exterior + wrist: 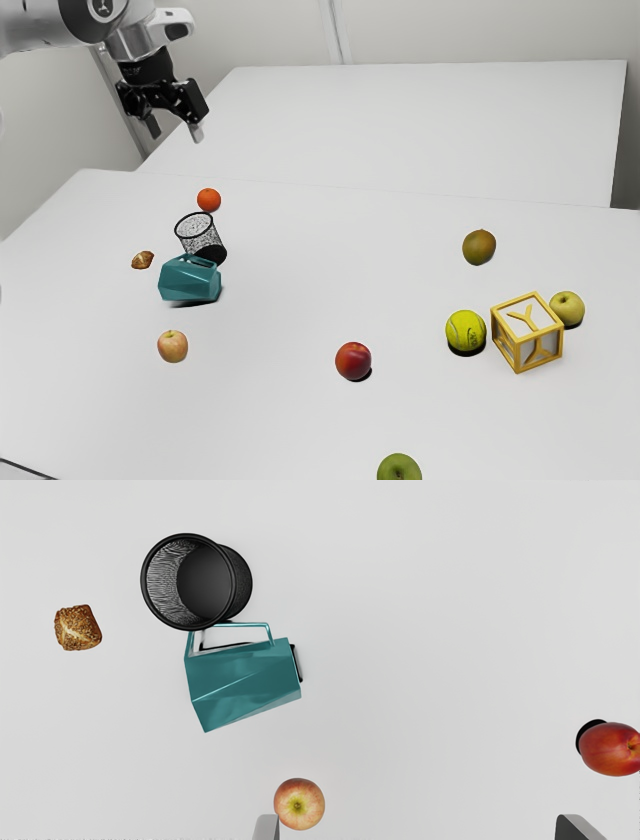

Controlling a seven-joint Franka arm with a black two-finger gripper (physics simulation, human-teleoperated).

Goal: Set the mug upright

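Note:
A teal faceted mug (190, 280) lies on its side on the white table, its handle side toward the black mesh cup. In the exterior view my gripper (175, 132) hangs well above the table at the upper left, away from the mug. The wrist view has the mug (245, 685) on its side, handle up against or just under the mesh cup's rim. My gripper (417, 827) stands open, fingers wide apart with nothing held between them.
The mesh cup (205, 582) stands beside the mug's handle. Around them are a bread roll (77, 627), an orange (209, 200), a pale red apple (299, 804) and a nectarine (353, 361). Toward the exterior view's right are a tennis ball (466, 331) and a yellow-framed block (527, 332).

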